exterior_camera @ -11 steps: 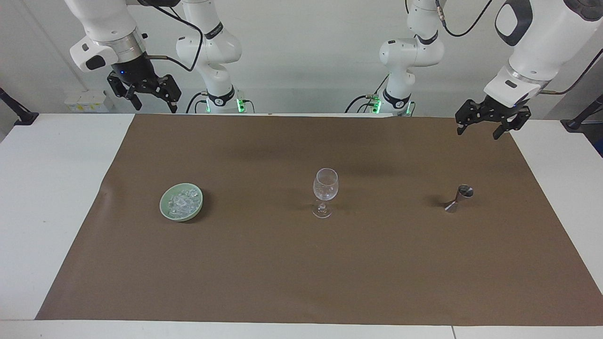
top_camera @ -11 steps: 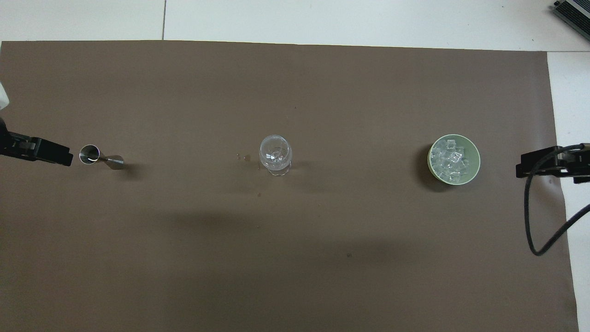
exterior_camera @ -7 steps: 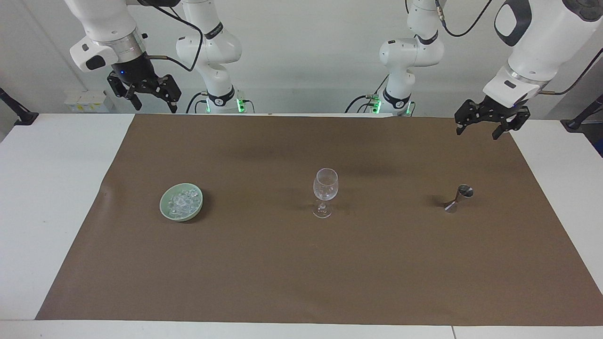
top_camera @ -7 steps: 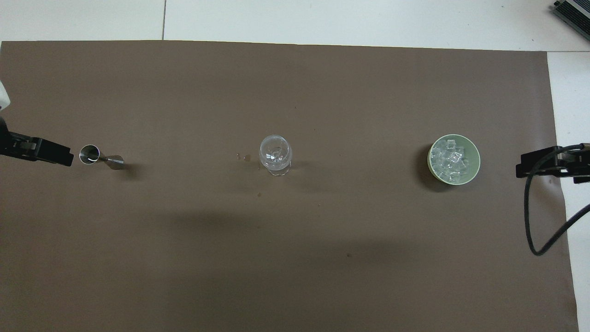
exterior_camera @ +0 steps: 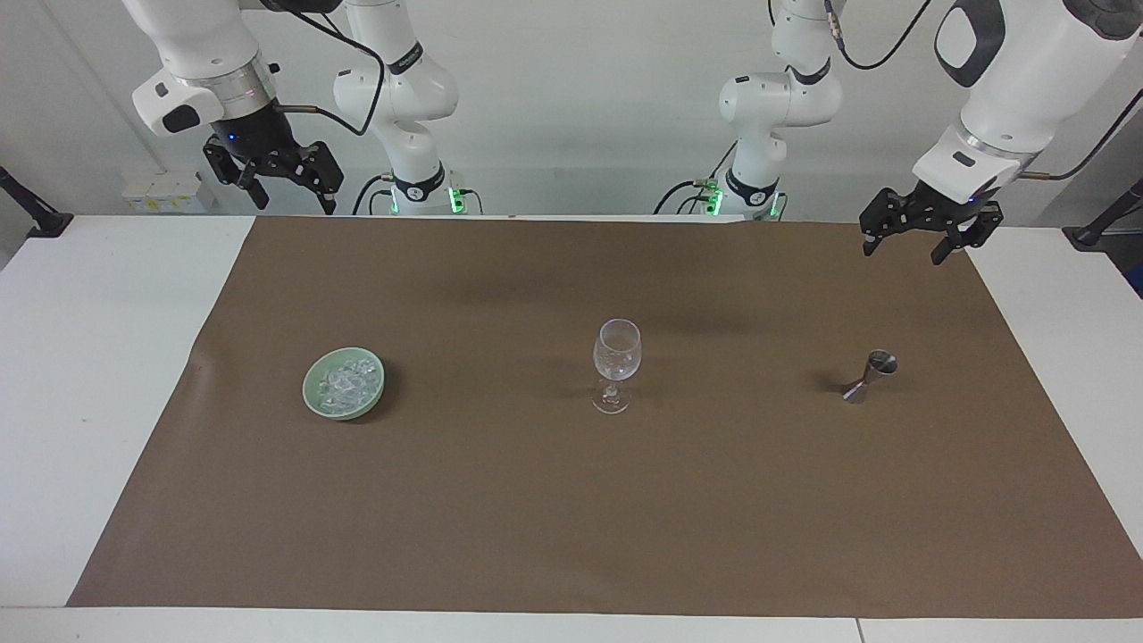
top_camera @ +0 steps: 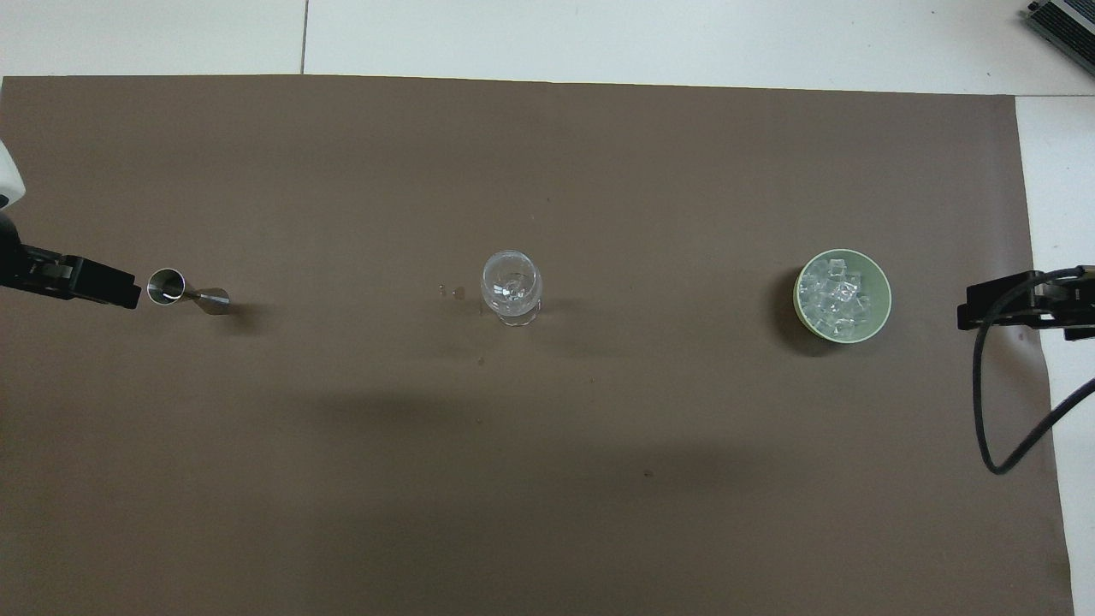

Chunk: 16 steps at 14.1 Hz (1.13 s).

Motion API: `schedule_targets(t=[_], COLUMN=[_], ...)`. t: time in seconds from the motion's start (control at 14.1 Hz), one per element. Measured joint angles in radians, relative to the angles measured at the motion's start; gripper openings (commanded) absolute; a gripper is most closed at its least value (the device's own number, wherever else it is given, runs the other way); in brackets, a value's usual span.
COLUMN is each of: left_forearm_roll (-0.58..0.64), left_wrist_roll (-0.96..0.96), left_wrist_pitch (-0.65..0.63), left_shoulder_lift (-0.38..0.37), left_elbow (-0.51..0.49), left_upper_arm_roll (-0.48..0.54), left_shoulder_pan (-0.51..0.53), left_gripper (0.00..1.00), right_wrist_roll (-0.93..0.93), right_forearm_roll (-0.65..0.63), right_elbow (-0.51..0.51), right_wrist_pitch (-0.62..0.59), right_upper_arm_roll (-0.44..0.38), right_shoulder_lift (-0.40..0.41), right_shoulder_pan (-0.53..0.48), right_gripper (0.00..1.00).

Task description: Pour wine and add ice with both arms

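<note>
Since the earlier frames, only the left end effector [exterior_camera: 917,241] has shifted slightly, toward the middle of the table [exterior_camera: 98,357]; the right end effector [exterior_camera: 284,183] and all objects on the table keep their places.

Nearest the robots, both end effectors hang in the air, fingers apart and holding nothing. The left one is over the brown mat [exterior_camera: 571,500] at the left arm's end. The right one is over the table edge at the right arm's end.

Farther from the robots, three objects stand in a row on the mat, well apart. A metal jigger [exterior_camera: 871,376] is toward the left arm's end. A wine glass [exterior_camera: 616,362] stands upright in the middle, with small clear pieces in its bowl. A pale green bowl [exterior_camera: 312,393] sits toward the right arm's end, and the ice [exterior_camera: 347,382] lies piled in it.
</note>
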Motion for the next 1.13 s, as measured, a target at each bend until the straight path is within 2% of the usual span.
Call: schedule_targets(t=[0.92,1.13], left_forearm_roll=[0.0,-0.046], left_wrist_roll=[-0.003,-0.092], left_wrist_pitch=[-0.005,-0.02], left_shoulder_lift=[-0.01,-0.025], left_elbow=[0.0,-0.004], left_upper_arm_roll=[0.025,0.028], left_shoulder_pan=[0.017,0.052], left_gripper=[1.0,1.0], right_wrist_roll=[0.0,0.0], right_forearm_roll=[0.0,0.0], right_elbow=[0.0,0.0], right_wrist_pitch=[0.0,0.0], right_upper_arm_roll=[0.0,0.0], right_shoulder_lift=[0.0,0.0], right_shoulder_pan=[0.0,0.0], right_gripper=[1.0,1.0])
